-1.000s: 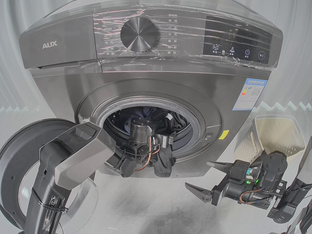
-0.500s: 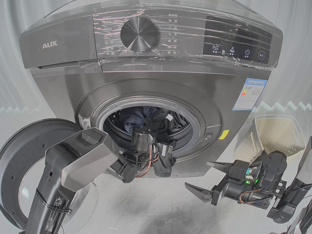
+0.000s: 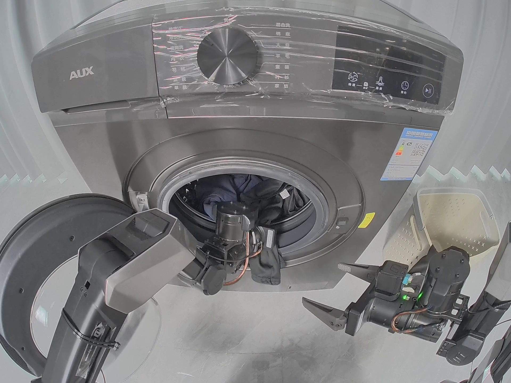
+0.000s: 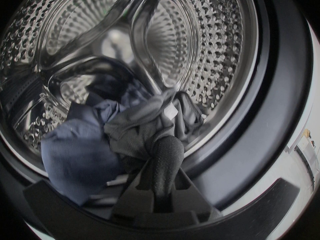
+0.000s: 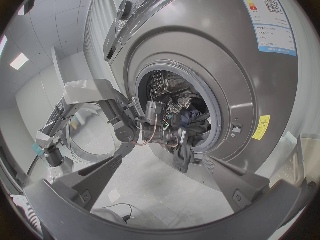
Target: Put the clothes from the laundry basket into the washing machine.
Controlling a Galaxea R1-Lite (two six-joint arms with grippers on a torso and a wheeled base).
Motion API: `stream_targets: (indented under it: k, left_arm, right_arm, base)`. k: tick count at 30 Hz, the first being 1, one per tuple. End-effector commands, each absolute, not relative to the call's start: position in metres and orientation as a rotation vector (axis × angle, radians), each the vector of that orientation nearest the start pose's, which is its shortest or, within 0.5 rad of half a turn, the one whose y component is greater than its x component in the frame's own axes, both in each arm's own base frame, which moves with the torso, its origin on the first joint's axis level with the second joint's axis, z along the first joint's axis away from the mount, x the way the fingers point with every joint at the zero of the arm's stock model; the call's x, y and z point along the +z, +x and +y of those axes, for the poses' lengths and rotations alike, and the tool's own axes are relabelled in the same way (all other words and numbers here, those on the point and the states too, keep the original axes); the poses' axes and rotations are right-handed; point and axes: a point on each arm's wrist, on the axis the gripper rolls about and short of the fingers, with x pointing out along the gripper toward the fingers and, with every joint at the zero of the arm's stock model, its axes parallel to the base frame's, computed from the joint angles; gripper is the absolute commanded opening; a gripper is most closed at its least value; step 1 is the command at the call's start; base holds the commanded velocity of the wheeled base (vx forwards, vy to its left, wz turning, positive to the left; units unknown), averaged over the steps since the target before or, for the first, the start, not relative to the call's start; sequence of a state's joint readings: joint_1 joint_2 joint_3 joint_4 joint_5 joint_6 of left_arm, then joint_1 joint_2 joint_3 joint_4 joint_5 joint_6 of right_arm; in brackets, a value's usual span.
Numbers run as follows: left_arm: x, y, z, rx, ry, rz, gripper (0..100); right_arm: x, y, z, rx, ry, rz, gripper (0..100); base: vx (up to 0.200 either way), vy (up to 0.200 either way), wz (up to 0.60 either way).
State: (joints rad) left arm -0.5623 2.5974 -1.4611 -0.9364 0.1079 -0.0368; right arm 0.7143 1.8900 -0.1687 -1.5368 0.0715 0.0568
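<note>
Dark garment (image 3: 268, 264), lower centre of the head view: 1 end lies in the drum beside the blue garment (image 4: 76, 150), the other hangs over the door rim of the washing machine (image 3: 239, 134), seemingly not yet pushed fully in. Left gripper (image 4: 163, 170) is clamped on a fold at the drum mouth. Right gripper (image 3: 323, 284), lower right, hangs spread wide with nothing in it, near the laundry basket (image 3: 458, 219).

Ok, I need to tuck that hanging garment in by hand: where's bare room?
Free: the upper half of the drum above the clothes pile, and the floor between the washing machine and the right gripper. Crowded: the opening's lower rim, where the left gripper pinches the dark garment.
</note>
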Motion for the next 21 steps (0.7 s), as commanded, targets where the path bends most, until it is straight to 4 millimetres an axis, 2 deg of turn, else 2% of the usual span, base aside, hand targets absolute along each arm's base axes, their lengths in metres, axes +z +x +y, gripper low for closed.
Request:
stream_targets:
  k: [1, 5, 11, 16, 21]
  left_arm:
    - [0.044, 0.447, -0.257, -0.393, -0.024, 0.056, 0]
    - [0.070, 0.465, -0.247, -0.337, -0.064, -0.043, 0]
    - [0.088, 0.484, -0.240, -0.300, -0.104, -0.139, 0]
    - [0.096, 0.498, -0.235, -0.256, -0.128, -0.210, 0]
    - [0.095, 0.500, -0.236, -0.255, -0.130, -0.213, 0]
  right_arm:
    - [0.083, 0.183, 0.161, 0.779, -0.003, 0.198, 100]
    - [0.083, 0.184, 0.162, 0.779, -0.003, 0.196, 100]
    - [0.083, 0.184, 0.162, 0.779, -0.003, 0.198, 100]
    - [0.083, 0.184, 0.162, 0.779, -0.003, 0.196, 100]
    - [0.083, 0.184, 0.162, 0.779, -0.002, 0.198, 100]
  base:
    - [0.000, 0.000, 0.00]
    - [0.000, 0.000, 0.00]
    - [0.000, 0.000, 0.00]
    - [0.000, 0.000, 0.00]
    - [0.000, 0.000, 0.00]
